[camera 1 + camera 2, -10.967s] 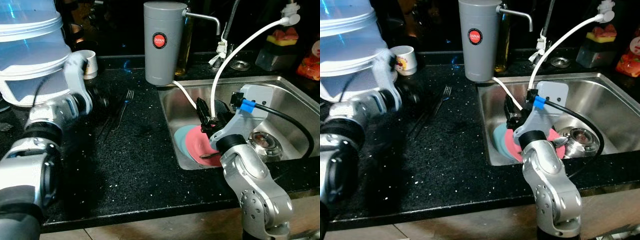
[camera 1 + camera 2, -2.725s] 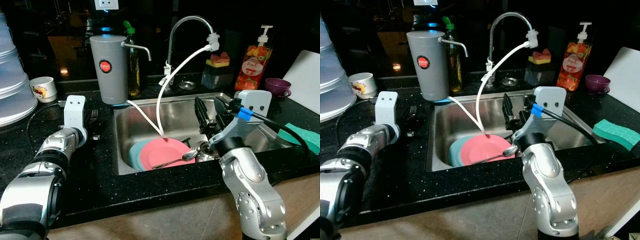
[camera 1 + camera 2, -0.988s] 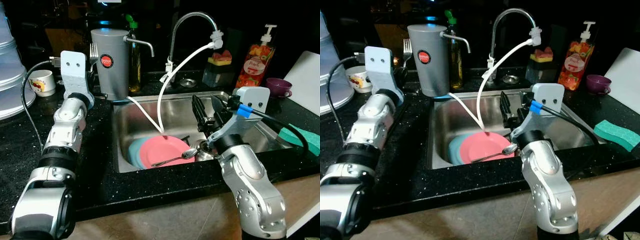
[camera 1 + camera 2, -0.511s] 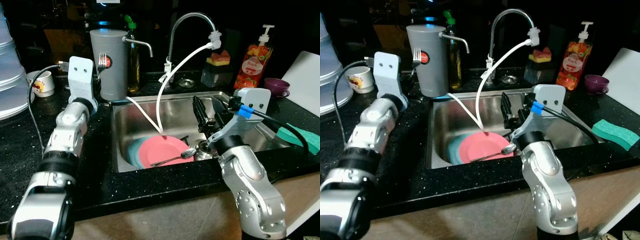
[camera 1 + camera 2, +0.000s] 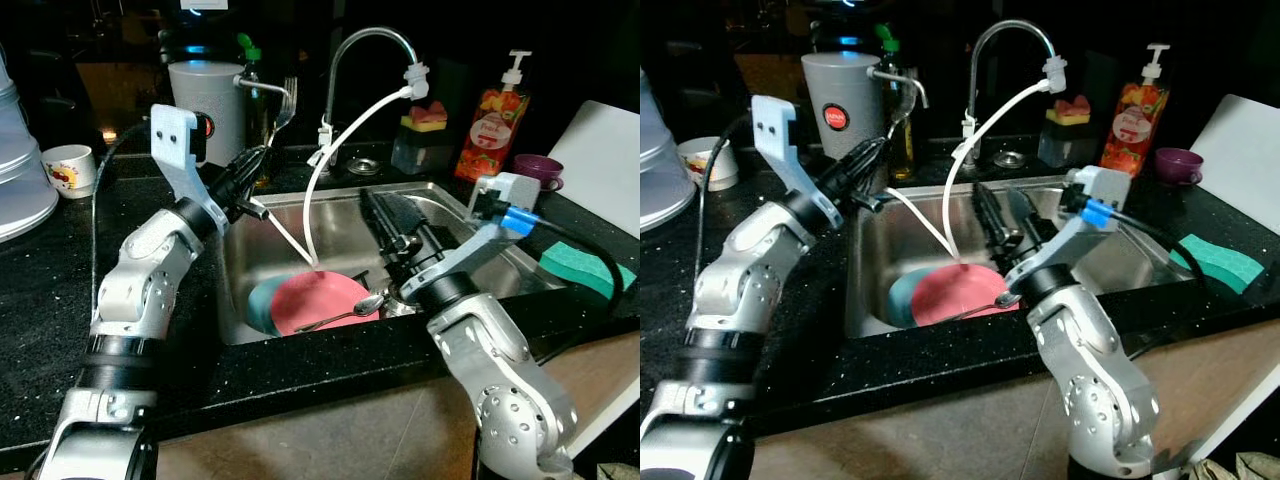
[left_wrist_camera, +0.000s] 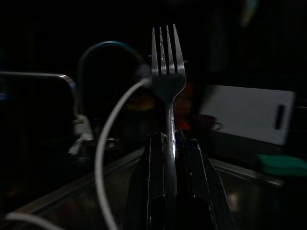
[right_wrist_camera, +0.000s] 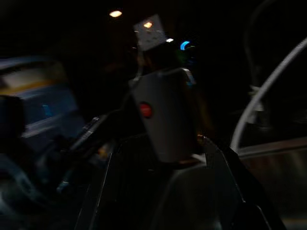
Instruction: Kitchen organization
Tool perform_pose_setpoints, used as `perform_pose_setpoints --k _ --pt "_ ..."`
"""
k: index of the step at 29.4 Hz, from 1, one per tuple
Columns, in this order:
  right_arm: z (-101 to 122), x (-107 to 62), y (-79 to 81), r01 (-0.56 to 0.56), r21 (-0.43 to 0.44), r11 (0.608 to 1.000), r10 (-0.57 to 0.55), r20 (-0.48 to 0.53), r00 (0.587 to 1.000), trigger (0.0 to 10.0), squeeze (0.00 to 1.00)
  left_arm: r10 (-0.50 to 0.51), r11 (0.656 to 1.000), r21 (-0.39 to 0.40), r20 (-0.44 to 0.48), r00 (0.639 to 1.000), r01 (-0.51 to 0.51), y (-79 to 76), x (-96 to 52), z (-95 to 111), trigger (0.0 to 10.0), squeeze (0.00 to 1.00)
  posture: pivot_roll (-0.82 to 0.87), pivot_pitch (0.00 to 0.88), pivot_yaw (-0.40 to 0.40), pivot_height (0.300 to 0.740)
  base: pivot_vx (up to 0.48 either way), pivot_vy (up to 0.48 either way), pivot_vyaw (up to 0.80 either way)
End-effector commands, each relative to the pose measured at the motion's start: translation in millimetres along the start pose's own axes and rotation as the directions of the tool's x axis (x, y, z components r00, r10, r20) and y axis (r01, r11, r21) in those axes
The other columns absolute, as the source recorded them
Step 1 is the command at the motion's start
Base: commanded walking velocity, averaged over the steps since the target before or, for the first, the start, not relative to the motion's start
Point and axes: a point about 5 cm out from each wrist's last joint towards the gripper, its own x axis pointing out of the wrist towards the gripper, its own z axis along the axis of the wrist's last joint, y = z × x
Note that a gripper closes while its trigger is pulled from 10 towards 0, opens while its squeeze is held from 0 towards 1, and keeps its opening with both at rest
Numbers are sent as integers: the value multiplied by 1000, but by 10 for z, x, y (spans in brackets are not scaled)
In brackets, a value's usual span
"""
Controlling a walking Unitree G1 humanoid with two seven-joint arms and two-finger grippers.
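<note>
Black speckled desk [image 5: 60,290] surrounds a steel sink [image 5: 470,235]. Left end effector [image 5: 258,160] clamps a silver metal fork [image 5: 283,103] above the sink's edge, undelivered. Right end effector [image 5: 390,225] hovers spread, empty, over pink round plate [image 5: 318,298] and steel spoon [image 5: 350,312], both unsorted.

Left arm raised and extended rightward, left gripper [image 5: 262,160] fingers clamped together, right arm bent forward, right gripper [image 5: 392,213] fingers parted

Dim kitchen, dark blurry wrist views.
</note>
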Motion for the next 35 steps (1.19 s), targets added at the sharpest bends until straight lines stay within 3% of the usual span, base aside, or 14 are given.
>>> perform_pose_setpoints --k 1,2,5,14,24,32,35 --pt "-8 -14 116 -69 61 996 69 1 998 10000 0 -62 998 -33 -11 998 62 -120 -11 -53 10000 0 -86 58 -41 740 0 0 0" --pt "-8 -14 116 -69 61 996 69 1 998 10000 0 -62 998 -33 -11 998 62 -120 -11 -53 10000 0 -86 58 -41 740 0 0 0" --pt "-18 -13 249 -139 169 976 139 11 990 10000 0 -145 983 -119 -2 989 144 -309 -38 -82 10000 0 -87 57 -43 740 0 0 0" --pt "-24 19 153 -82 275 958 81 16 997 10000 0 -301 934 -194 31 953 301 -604 -103 -34 10000 0 -84 56 -48 740 0 0 0" --pt "22 26 -23 7 359 933 -25 45 999 10000 0 -387 901 -215 -9 922 376 -746 -199 -76 10000 0 -80 58 -48 740 0 0 0" --pt "86 28 -12 -25 372 928 -1 69 998 10000 0 -384 908 -207 -60 922 365 -774 -222 -155 10000 0 -79 58 -51 740 0 0 0" --pt "98 13 19 -49 364 930 27 67 997 10000 0 -340 925 -200 -54 939 324 -726 -197 -147 10000 0 -83 60 -49 740 0 0 0"
